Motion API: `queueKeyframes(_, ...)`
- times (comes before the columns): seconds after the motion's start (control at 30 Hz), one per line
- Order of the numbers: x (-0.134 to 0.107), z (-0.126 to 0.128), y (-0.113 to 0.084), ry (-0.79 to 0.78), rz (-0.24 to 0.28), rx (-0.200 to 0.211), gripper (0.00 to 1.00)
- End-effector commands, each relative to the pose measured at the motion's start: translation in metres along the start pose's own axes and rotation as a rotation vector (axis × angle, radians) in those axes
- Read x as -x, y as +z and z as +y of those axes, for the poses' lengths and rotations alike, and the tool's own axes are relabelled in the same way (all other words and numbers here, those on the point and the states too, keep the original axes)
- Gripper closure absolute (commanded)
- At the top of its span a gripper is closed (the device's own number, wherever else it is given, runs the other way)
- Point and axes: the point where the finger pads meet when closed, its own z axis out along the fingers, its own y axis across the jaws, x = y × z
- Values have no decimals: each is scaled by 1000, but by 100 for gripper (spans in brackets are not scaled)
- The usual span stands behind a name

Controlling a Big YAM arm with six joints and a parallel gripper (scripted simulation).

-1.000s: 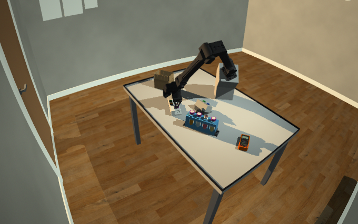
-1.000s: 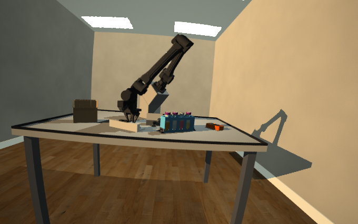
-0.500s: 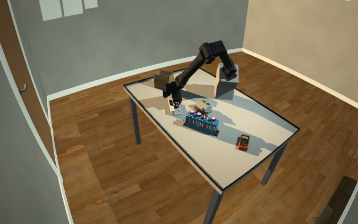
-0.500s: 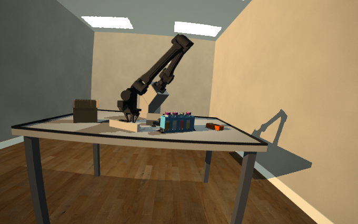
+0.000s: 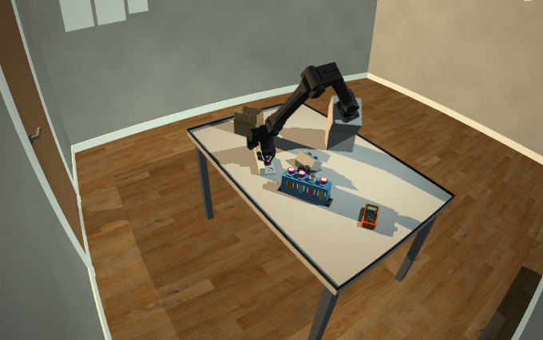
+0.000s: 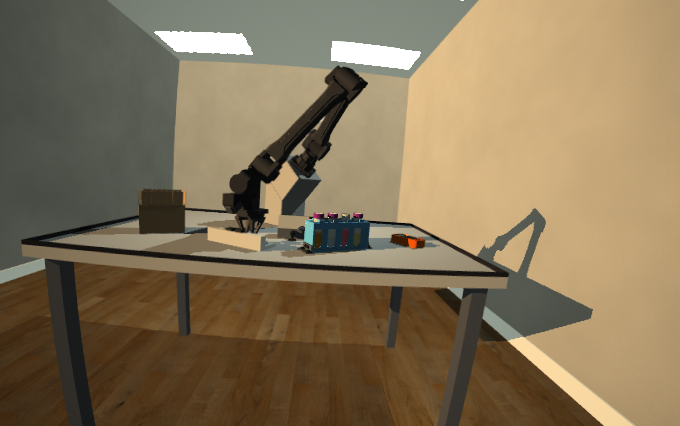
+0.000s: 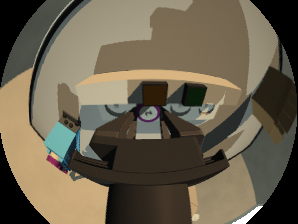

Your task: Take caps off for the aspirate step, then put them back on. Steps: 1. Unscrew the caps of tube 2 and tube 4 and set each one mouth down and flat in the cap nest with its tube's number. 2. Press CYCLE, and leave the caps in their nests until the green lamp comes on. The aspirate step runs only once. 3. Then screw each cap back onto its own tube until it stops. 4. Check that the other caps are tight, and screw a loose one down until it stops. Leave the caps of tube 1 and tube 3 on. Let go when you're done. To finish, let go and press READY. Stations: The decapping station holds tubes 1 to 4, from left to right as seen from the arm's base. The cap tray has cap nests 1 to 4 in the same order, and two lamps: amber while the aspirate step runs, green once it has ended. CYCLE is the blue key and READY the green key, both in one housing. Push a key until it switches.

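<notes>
Cap 2 is at nest 2 in the tray, number up, looks flat. Round cap, axis upright, so there's no long side to line up with. It lies right between the tips of the pincer, dead centre; pincer is closed on its rim.

Key relation: in the top view the rack lies at 4 o'clock from the pincer, near. Tube 2, the uncapped one, also at 4 o'clock. Wrist view puts the rack at 8 o'clock. Only one arm, already on the cap.

Cap 4 is on its tube. Can't tell if that's pre-cycle or already refitted, nor whether either lamp is lit. So next is my call: if setting down, open straight and back off at 12 o'clock, upward in the exterior view. If recapping, lift plumb, then carry to 4. Sideways drift before clearing could tip the cap in its nest.
</notes>
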Motion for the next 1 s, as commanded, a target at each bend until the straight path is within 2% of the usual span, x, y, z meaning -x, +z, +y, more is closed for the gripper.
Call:
queueKeyframes(0.0, 3, 4, 10, -8, -2, 3, 100)
queueKeyframes(0.23, 10, 2, 4, -6, -19, 4, 100)
queueKeyframes(0.47, 6, 0, 7, -2, -11, 2, 100)
queueKeyframes(0.5, 5, 1, 1, -5, -12, 1, 53)
queueKeyframes(0.97, 5, 1, 1, -5, -12, 1, 53)
